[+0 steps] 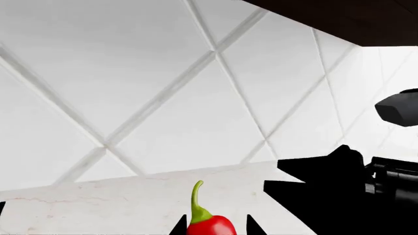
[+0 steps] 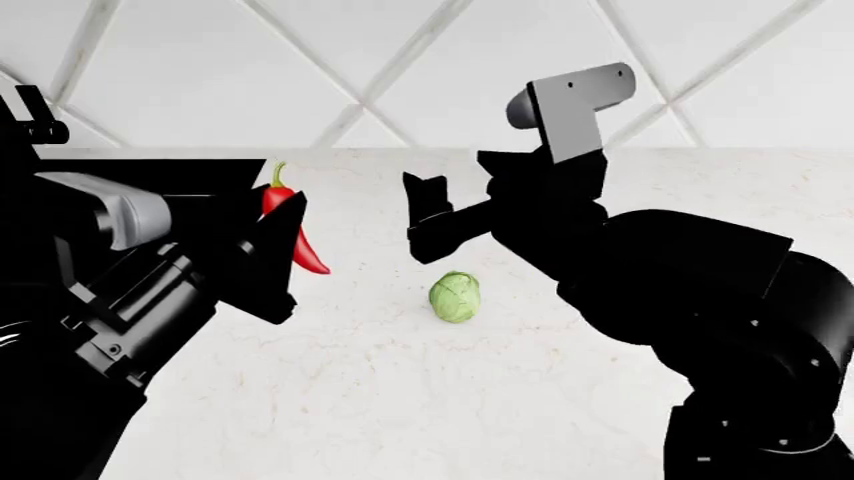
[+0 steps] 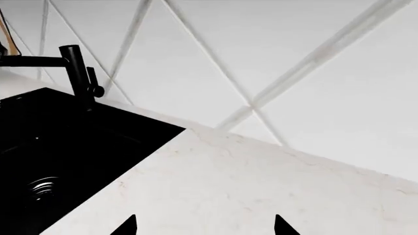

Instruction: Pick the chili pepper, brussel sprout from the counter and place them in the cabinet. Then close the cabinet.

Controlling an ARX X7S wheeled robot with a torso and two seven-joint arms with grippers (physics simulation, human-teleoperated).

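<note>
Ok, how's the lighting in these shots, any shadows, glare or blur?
Head view: flat, even light, sharp; the brussel sprout casts almost no shadow on the counter. Left wrist view: a small glossy highlight on the chili pepper. Right wrist view: the sink reads near-solid black.

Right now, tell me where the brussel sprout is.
In the head view the brussel sprout sits alone on the white counter, near the middle, just below the right gripper and right of the chili pepper.
</note>
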